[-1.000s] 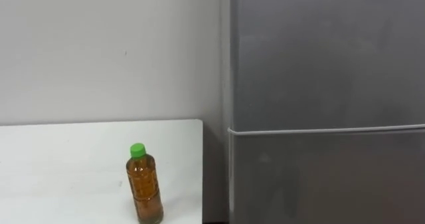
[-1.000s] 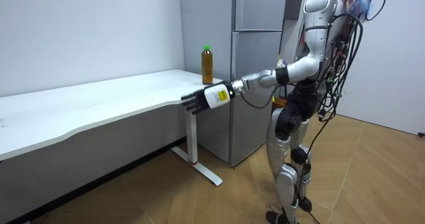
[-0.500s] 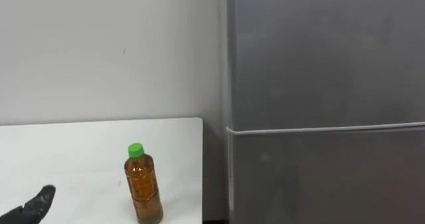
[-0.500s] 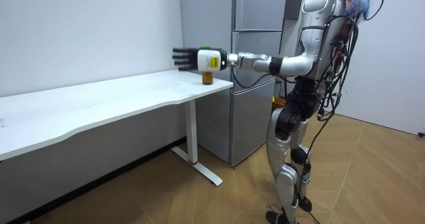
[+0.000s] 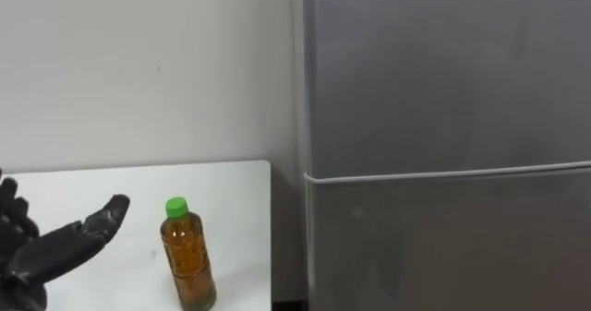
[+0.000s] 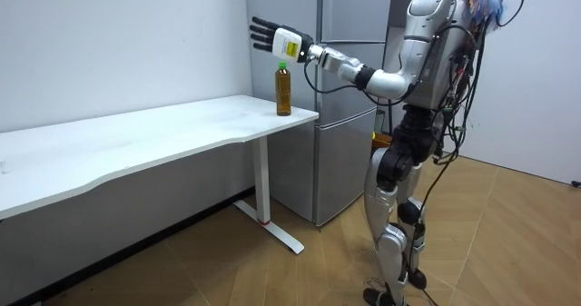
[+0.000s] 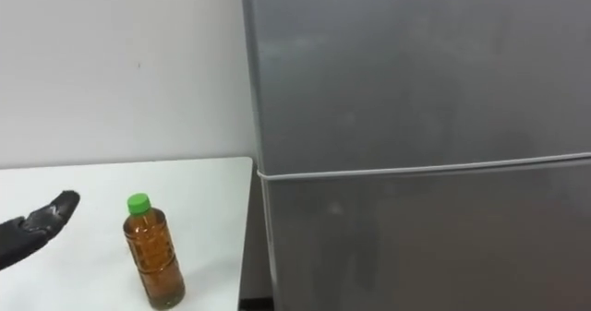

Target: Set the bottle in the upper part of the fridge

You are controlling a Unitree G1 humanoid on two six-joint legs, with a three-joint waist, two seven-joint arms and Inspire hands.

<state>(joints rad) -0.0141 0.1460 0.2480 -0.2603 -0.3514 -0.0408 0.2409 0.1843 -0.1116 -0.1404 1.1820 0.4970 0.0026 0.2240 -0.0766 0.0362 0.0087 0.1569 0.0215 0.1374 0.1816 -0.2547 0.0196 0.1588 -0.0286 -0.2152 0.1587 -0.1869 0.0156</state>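
Amber liquid, green cap: bottle (image 5: 187,263) upright on white table (image 5: 92,189), near right edge, just beside fridge (image 5: 443,237).

Change: left hand (image 5: 48,248) was low at table-edge height one second ago; since risen into eye views. Now left of bottle, not touching; fingers straight and spread, nothing held. Room view puts hand around cap height or above.

Bottle unmoved. Upper door (image 5: 443,71) closed.

Judgement: reach under way, grasp not begun. Hand must close sideways on bottle; door needs opening before placement.
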